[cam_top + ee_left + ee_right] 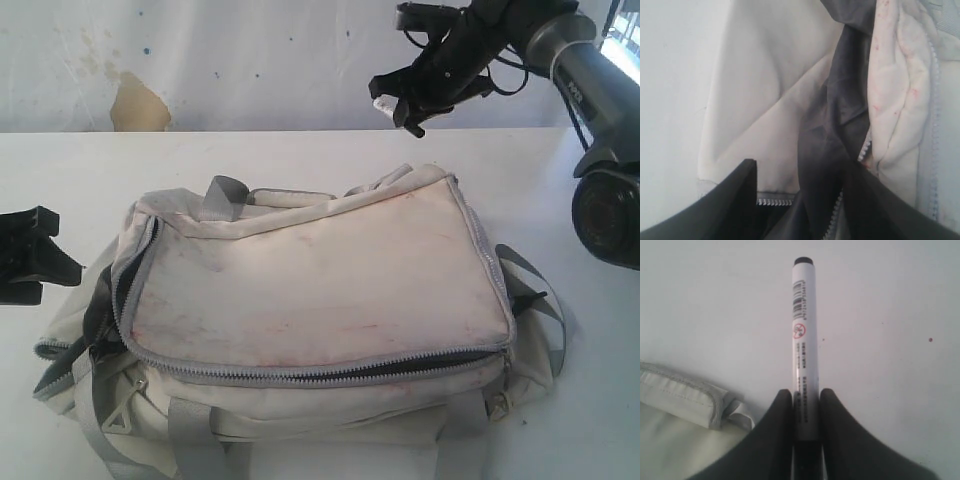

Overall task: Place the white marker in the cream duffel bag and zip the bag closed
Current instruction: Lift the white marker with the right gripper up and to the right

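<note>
The cream duffel bag point(320, 290) lies on the white table, its grey zipper point(330, 375) undone along the front and left side, dark lining showing in the gap. The white marker point(804, 330) is held lengthwise in my right gripper point(806, 396), which is shut on it near its black cap end. That gripper point(400, 100) hangs high above the bag's far right corner point(685, 395). My left gripper point(35, 255) sits at the bag's left end, open. Its fingers point(742, 192) hang in the air just short of the unzipped opening.
Grey webbing straps point(225, 195) lie across the bag's top and front, and one loops off its right end point(545, 300). The right arm's dark body point(605, 200) stands at the table's right edge. A stained wall point(135, 100) rises behind the table.
</note>
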Available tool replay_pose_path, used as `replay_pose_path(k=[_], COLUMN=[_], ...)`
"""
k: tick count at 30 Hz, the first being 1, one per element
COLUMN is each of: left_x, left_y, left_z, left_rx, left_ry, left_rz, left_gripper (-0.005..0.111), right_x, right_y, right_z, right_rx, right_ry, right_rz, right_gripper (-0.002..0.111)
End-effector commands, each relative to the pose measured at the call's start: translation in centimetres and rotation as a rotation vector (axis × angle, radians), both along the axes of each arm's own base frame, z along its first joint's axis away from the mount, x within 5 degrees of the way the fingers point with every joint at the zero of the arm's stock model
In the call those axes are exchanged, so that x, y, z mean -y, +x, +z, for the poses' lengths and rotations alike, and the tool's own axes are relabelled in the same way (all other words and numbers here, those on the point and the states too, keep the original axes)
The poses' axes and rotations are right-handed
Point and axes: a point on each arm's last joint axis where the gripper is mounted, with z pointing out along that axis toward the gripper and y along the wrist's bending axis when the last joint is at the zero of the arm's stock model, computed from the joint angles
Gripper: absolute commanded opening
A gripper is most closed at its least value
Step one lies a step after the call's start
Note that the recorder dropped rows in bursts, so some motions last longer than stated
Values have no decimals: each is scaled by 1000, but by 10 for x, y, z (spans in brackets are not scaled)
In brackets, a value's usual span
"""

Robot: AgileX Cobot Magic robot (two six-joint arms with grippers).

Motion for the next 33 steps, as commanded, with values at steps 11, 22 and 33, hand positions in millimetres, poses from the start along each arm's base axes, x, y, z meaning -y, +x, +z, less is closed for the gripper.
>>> replay_pose_path(k=[11, 22, 33], left_x=[13, 13, 14], left_y=[-4, -3, -3], left_z=[1, 2, 2], left_rx=[7, 11, 4], left_ry=[9, 5, -12], left_rz=[-87, -75, -73], left_gripper=[50, 50, 50], right_x=[11, 11, 12], right_y=[-16, -2, 10], right_z=[65, 52, 29], right_rx=[104, 181, 219], right_ry=[-12, -17, -48], right_rz=[-63, -91, -45], right_gripper=[0, 0, 0])
